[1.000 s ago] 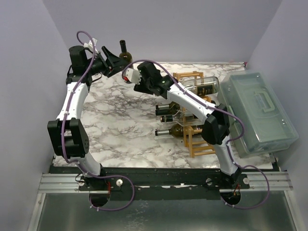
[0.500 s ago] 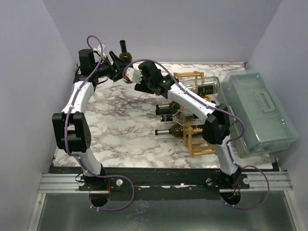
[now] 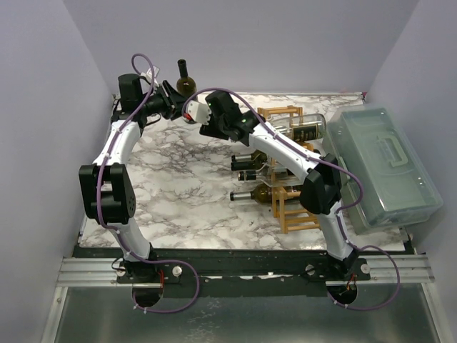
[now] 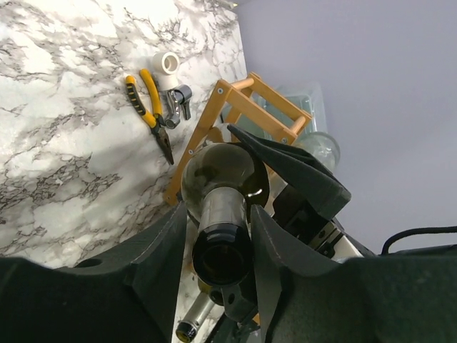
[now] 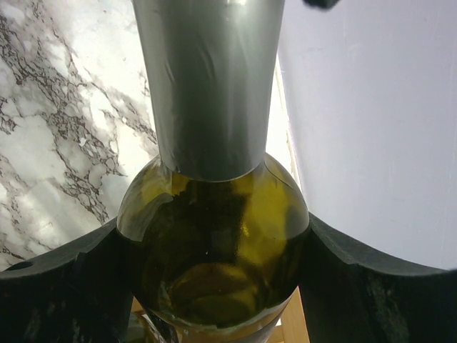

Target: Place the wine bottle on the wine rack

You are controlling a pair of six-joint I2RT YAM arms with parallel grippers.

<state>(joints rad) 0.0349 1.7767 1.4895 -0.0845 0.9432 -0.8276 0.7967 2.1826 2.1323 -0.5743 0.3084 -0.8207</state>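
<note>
The wine bottle (image 3: pixel 186 83) is dark green with a grey foil neck and stands at the back of the table against the wall. My right gripper (image 3: pixel 193 101) is shut on its wide body; in the right wrist view the fingers (image 5: pixel 78 286) press both sides of the wine bottle (image 5: pixel 221 250). My left gripper (image 3: pixel 173 93) is closing on the neck; in the left wrist view the neck (image 4: pixel 223 218) sits between both fingers (image 4: pixel 161 250). The wine rack (image 3: pixel 294 209), a light wooden lattice, stands right of centre, and its frame (image 4: pixel 246 107) shows behind the bottle.
Several bottles lie on the rack: one at the front (image 3: pixel 257 193), some in the middle (image 3: pixel 250 163) and one on top (image 3: pixel 307 131). A translucent lidded box (image 3: pixel 385 168) stands at the right edge. Yellow-handled pliers (image 4: pixel 150 114) and a white fitting (image 4: pixel 168 64) lie on the marble.
My left arm has swung right to the bottle and its jaws have partly closed around the neck. The right arm and the bottle have not moved.
</note>
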